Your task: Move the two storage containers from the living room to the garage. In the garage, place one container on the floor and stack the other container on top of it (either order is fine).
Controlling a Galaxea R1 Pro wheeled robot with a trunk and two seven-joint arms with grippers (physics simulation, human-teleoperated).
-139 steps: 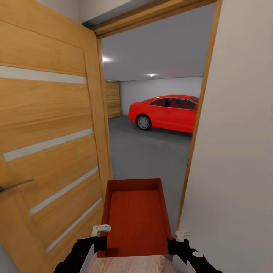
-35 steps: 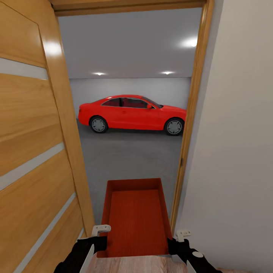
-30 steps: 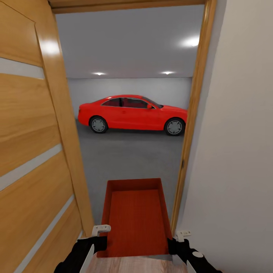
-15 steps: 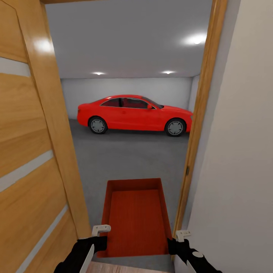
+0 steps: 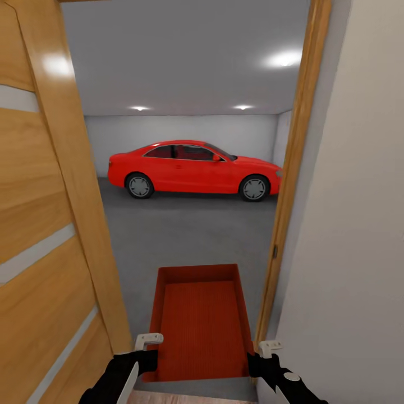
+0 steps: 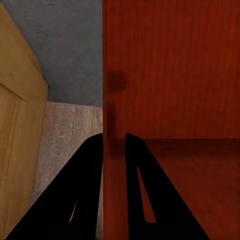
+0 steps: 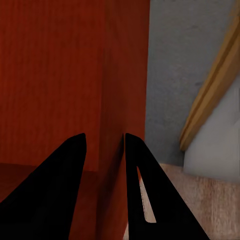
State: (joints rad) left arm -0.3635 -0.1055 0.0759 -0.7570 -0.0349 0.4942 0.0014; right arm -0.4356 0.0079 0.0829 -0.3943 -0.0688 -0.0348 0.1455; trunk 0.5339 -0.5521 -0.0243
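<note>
Storage container (image 5: 201, 322): one rust-red open-top box, lower centre of the head view, held level between both arms in a doorway. Its ribbed bottom faces up; its far wall stands over grey concrete.

Left gripper (image 6: 114, 142): lower left of the head view, black with a pale bracket. In the left wrist view its two dark fingers (image 6: 85, 190) straddle the container's left wall, one inside, one outside, clamped onto it.

Right gripper (image 7: 104, 142): lower right of the head view. In the right wrist view its fingers (image 7: 150, 195) stand apart, both tips on the inner side of the container's right wall, not pinching it.

Door (image 5: 42, 224): honey-coloured wood with pale horizontal strips, standing open along the left side of the head view, near the container's left wall.

Door frame (image 5: 292, 168): wooden jamb, right of centre, running top to bottom.

Wall (image 5: 353, 224): plain white, right side of the frame, just beside the right gripper.

Garage (image 5: 185, 73): seen through the doorway; white-grey walls, ceiling with spot lights.

Floor (image 5: 191, 230): dark grey concrete, centre of the frame.

Car (image 5: 193, 170): red coupe, parked side-on against the back wall, middle of the frame, well apart from the container.

Wood plank strip (image 5: 185, 398): light flooring at the bottom edge.
</note>
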